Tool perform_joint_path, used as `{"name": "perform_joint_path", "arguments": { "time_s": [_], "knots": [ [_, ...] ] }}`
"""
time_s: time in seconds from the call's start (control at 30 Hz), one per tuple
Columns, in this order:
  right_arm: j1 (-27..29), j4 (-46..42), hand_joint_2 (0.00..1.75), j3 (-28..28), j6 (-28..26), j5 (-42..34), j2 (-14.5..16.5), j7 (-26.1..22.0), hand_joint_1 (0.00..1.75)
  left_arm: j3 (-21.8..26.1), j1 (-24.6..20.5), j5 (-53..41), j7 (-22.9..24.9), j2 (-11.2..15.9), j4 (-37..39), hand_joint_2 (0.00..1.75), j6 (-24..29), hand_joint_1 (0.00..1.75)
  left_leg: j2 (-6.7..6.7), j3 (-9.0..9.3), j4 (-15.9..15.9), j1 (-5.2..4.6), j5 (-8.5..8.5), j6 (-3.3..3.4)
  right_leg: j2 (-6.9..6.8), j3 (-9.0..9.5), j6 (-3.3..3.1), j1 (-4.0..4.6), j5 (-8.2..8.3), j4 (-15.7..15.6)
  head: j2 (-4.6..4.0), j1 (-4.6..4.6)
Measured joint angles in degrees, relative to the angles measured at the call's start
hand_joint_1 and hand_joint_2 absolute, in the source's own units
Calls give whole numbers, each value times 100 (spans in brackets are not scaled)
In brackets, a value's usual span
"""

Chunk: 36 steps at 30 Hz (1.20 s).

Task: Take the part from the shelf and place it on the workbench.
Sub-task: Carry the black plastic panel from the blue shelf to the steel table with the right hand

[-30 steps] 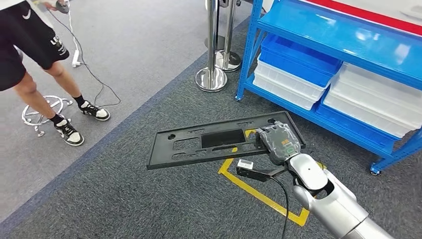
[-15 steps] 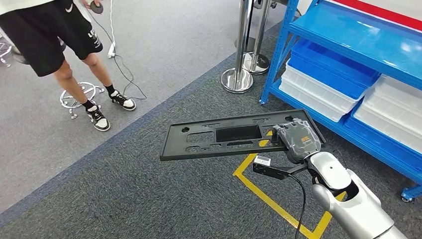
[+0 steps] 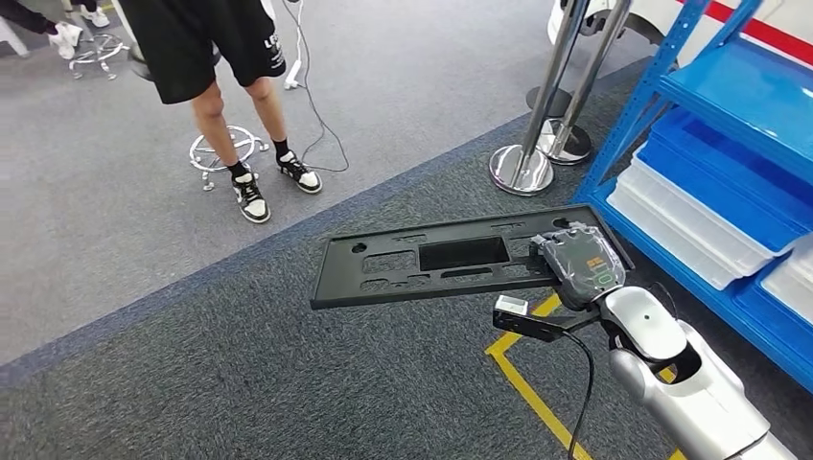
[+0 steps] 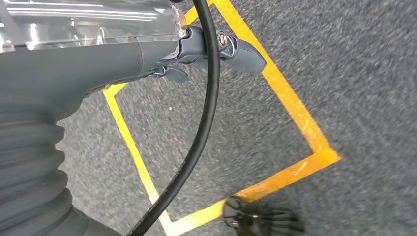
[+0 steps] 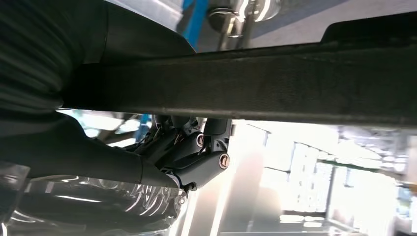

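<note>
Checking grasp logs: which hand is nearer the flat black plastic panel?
Right. The right hand grips the flat black plastic panel at its end; the left hand hangs over the carpet, away from it.

Count by kind, as seen from the head view. One black part (image 3: 436,261), a flat panel. One robot hand, the right hand (image 3: 579,265), gripping that part at its end. Two chrome stanchion posts (image 3: 533,120), each on a round base. One blue shelf unit (image 3: 738,91). Two white bins (image 3: 685,225) on its lower level. Two people (image 3: 213,43), each wearing two shoes (image 3: 251,197). One yellow floor marking (image 3: 532,393).
</note>
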Motion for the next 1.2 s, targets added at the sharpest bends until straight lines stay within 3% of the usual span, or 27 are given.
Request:
{"name": "perform_joint_path", "arguments": {
  "time_s": [0.07,0.1,0.13,0.2,0.27,0.33,0.4,0.43,0.47,0.5,0.57,0.63,0.7,0.73,0.8,0.87,0.9,0.93,0.97,1.0,1.07,1.13,1.2],
  "knots": [
    [-97,-27,175,-16,112,-77,-55,-44,175,-85,-7,-93,118,-16,0,175,27,0,-152,-46,74,-9,-27,-49,265,299,-1,-40,285,-686,0,0],
    [-141,-45,175,-25,157,-112,-82,-55,175,-117,-10,-125,222,-24,0,175,60,0,-220,-82,101,-12,-30,-81,357,370,-5,-51,329,-867,0,-1],
    [-182,-59,175,-31,196,-141,-103,-62,175,-139,-2,-148,337,-31,0,175,97,0,-287,-118,113,-9,-25,-114,386,383,-17,-44,309,-917,0,-1],
    [-262,-79,175,-38,268,-198,-127,-66,175,-175,35,-191,579,-37,0,175,180,0,-374,-168,117,12,-14,-177,247,385,-69,-39,324,-935,0,-1],
    [-367,-83,175,-39,344,-248,-135,-72,175,-216,61,-242,804,-41,0,175,268,0,-127,-275,326,0,-141,-235,106,407,-142,-45,334,-962,0,-2],
    [-491,-79,175,-35,434,-289,-139,-81,175,-243,41,-272,986,-45,0,175,332,0,266,-588,994,-11,-479,-280,-52,423,-198,-20,324,-972,0,-2],
    [-620,-67,175,-7,537,-306,-136,-85,175,-247,17,-272,1107,-52,0,175,356,0,406,-934,1699,8,-733,-297,-223,432,-225,14,309,-969,0,-2],
    [-676,-59,175,18,580,-306,-132,-85,175,-247,17,-270,1143,-56,0,175,360,0,420,-982,1797,12,-714,-293,-305,440,-230,26,299,-968,0,-2],
    [-725,-53,175,49,614,-304,-129,-84,175,-247,19,-268,1165,-57,0,175,363,0,434,-902,1649,13,-588,-280,-384,455,-231,36,288,-968,0,-2],
    [-775,-48,175,79,638,-301,-125,-84,175,-247,22,-266,1177,-56,0,175,366,0,482,-710,1288,4,-393,-254,-460,475,-227,45,273,-968,0,-2],
    [-879,-45,175,127,667,-293,-119,-83,175,-247,11,-263,1183,-51,0,175,372,0,709,-287,483,-54,-113,-171,-602,513,-202,65,241,-968,0,-1],
    [-984,-42,175,167,709,-304,-107,-81,175,-247,1,-262,1185,-49,0,175,367,0,816,-139,150,-119,-56,-93,-728,528,-160,83,220,-971,0,-1],
    [-1109,-39,175,234,796,-340,-82,-74,175,-247,19,-263,1188,-43,0,175,340,0,685,-151,103,-129,-20,-31,-840,538,-106,90,210,-990,0,-2],
    [-1194,-41,175,282,861,-359,-63,-65,175,-247,32,-268,1189,-40,0,175,321,0,619,-136,55,-118,8,0,-792,538,-84,78,173,-964,0,-1],
    [-1400,-54,175,386,1013,-401,-36,-37,175,-248,29,-281,1190,-37,0,175,295,0,508,-93,-33,-85,67,64,-483,401,-61,53,-57,-624,0,-1],
    [-1580,-65,175,479,1153,-459,-19,-1,175,-249,-2,-298,1197,-39,0,175,289,0,384,-93,-44,-79,85,87,-169,65,-54,33,-394,104,0,-1],
    [-1640,-67,175,518,1200,-489,-12,15,175,-250,-16,-307,1202,-41,0,175,290,0,305,-95,-37,-78,86,88,-115,-102,-44,32,-486,421,0,-1],
    [-1683,-67,175,555,1232,-517,-7,28,175,-250,-21,-315,1208,-43,0,175,290,0,221,-94,-24,-76,84,87,-96,-197,-33,28,-469,564,0,-1],
    [-1716,-67,175,586,1250,-543,-5,38,175,-251,-20,-320,1213,-47,0,175,290,0,134,-94,-4,-69,78,79,-84,-191,-23,20,-335,487,0,-1],
    [-1742,-68,175,611,1256,-572,-6,43,175,-251,-14,-322,1217,-51,0,175,290,0,48,-93,24,-60,66,65,-56,-84,-16,6,-116,202,0,-1],
    [-1793,-72,175,641,1257,-621,-11,45,175,-251,-7,-323,1221,-55,0,175,291,0,-113,-123,101,-45,30,13,166,223,1,-39,244,-533,0,-1],
    [-1838,-78,175,658,1254,-652,-28,49,175,-251,-8,-323,1226,-54,0,175,292,0,-251,-197,149,-31,27,-53,360,356,1,-53,313,-875,0,-2],
    [-1870,-83,175,684,1251,-661,-43,53,175,-250,15,-323,1230,-55,0,175,292,0,-383,-258,142,-8,56,-129,298,360,-42,-38,306,-906,0,-2]
  ]
}}
